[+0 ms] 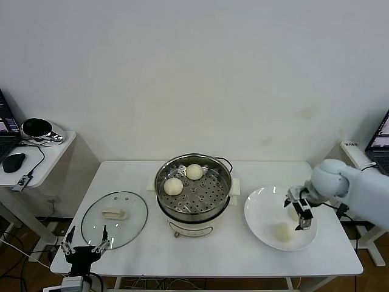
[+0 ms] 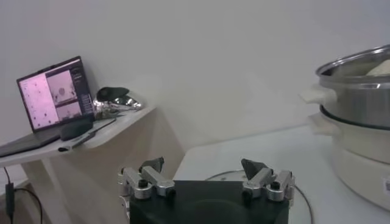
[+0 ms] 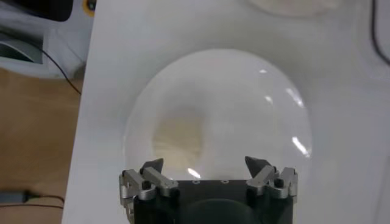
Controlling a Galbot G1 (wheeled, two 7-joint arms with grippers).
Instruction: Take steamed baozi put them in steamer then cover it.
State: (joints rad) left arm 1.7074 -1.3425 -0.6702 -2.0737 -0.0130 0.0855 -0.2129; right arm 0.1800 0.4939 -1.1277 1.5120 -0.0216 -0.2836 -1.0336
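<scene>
The left tool (image 1: 85, 248) hangs open at the bench's (image 1: 200, 252) near-left corner, beside the lid (image 1: 114, 219). Two baozi (image 1: 173, 186) sit in the steamer (image 1: 193, 193); more wait on the plate (image 1: 261, 210) at right, under the open right tool (image 1: 298, 210). They look soft and light (easily dented), so pinch gently across the sides.

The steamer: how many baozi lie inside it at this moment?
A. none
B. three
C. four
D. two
D: in the head view two baozi rest on the perforated tray of the steamer, while another one is on the white plate, below the right pincer.
</scene>
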